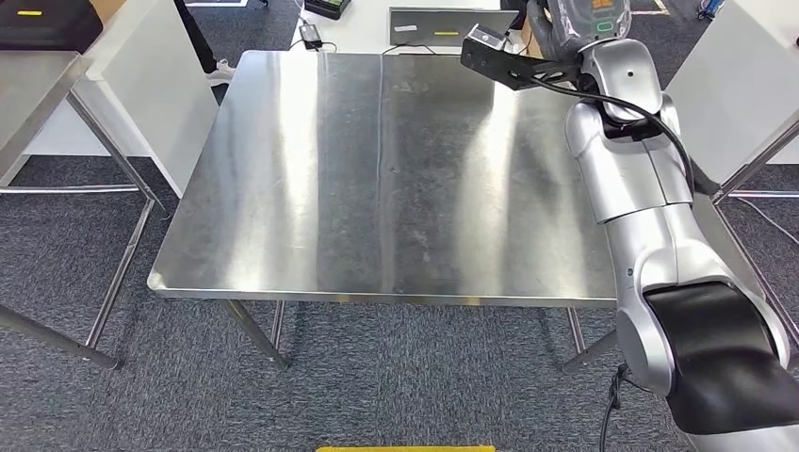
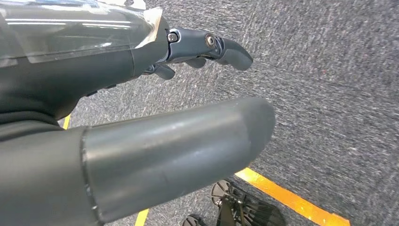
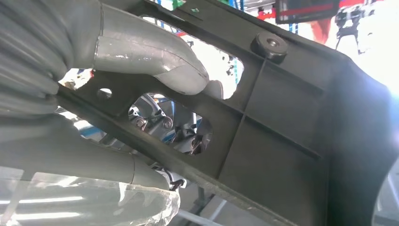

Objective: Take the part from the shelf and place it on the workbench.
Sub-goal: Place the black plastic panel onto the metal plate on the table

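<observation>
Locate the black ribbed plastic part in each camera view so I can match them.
Head view: black ribbed plastic part at the far right, over the steel workbench.
Left wrist view: not in it.
Right wrist view: part close up.
Shared landmark: the right hand gripping it.

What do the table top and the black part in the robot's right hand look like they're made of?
Workbench top: likely stainless steel with a brushed finish, showing streaky reflections and a seam down the middle. Black part: probably moulded plastic, matte, with raised ribs and cut-outs, gripped by the right hand.
</observation>
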